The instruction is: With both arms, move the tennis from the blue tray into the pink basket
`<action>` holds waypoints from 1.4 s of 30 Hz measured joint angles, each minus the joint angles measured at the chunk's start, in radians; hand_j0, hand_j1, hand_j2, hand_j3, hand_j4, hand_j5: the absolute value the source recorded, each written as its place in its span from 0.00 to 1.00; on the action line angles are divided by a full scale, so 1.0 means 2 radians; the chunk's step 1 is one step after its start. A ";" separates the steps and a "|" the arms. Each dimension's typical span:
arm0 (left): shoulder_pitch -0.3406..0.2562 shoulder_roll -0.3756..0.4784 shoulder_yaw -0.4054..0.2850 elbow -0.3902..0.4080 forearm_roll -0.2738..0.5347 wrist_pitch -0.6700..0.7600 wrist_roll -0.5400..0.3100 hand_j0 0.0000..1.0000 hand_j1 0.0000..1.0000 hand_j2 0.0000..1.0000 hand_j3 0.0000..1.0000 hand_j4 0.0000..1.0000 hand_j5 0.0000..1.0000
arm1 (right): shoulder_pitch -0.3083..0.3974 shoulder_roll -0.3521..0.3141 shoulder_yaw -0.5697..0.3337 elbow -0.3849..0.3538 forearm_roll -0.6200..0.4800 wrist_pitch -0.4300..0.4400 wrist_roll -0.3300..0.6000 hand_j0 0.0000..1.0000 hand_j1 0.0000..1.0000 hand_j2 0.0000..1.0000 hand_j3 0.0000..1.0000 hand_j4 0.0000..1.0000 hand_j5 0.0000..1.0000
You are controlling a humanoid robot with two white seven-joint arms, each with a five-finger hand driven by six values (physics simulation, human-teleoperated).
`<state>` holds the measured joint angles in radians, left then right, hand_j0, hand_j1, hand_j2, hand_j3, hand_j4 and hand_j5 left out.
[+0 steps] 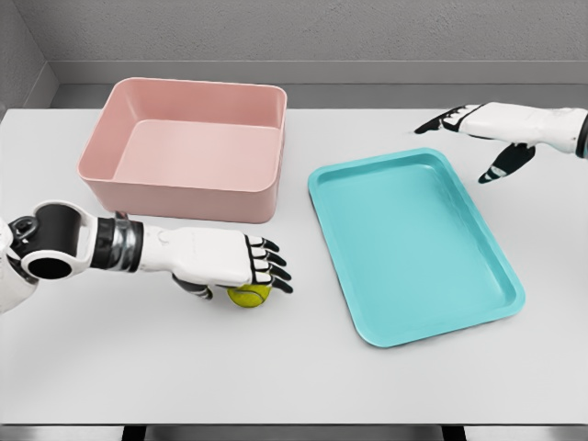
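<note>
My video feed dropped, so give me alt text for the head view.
The left hand is over the tennis ball on the white table, in front of the empty pink basket. The blue tray lies empty; the right hand hovers open beyond it.

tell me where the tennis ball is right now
In the head view the tennis ball sits low and left of centre, under the left hand, whose fingers curl over it, in front of the pink basket and left of the blue tray.
</note>
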<state>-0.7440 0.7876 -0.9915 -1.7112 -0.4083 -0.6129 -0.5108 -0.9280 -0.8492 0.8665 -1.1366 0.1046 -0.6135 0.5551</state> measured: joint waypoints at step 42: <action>0.007 -0.024 0.000 0.044 0.004 0.000 0.001 1.00 1.00 1.00 1.00 1.00 1.00 | 0.002 -0.001 -0.012 0.012 0.000 0.000 0.003 1.00 1.00 1.00 1.00 1.00 1.00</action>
<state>-0.7302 0.7390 -0.9908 -1.6241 -0.4009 -0.6130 -0.5089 -0.9250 -0.8520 0.8418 -1.1118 0.1047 -0.6134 0.5610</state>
